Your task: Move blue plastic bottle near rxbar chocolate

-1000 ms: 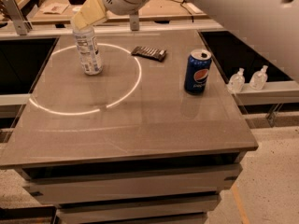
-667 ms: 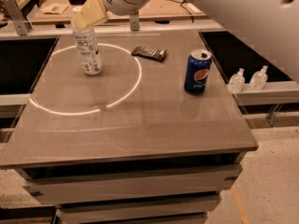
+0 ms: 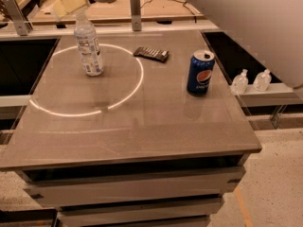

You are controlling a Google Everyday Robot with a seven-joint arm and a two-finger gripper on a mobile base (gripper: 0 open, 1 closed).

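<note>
Blue plastic bottle (image 3: 88,46): a tall, clear bottle with a white label carrying bluish print. It stands upright on the far left part of the grey-brown tabletop (image 3: 156,126), inside a thin bright ring of light (image 3: 137,79) cast on the surface. The rxbar chocolate (image 3: 151,54), a flat dark-wrapped snack bar with pale print, lies to the bottle's right, near it but apart, at the far edge of the ring. A blue Pepsi can (image 3: 200,73) stands upright farther right, outside the ring.

My pale yellow gripper (image 3: 71,1) sits at the top left, just above and to the left of the bottle's top. It is open, but I cannot tell whether it touches the bottle.

Compared with a second ago, the gripper is higher and further left; it was down over the bottle's top then. The bottle, bar and can are where they were.
</note>
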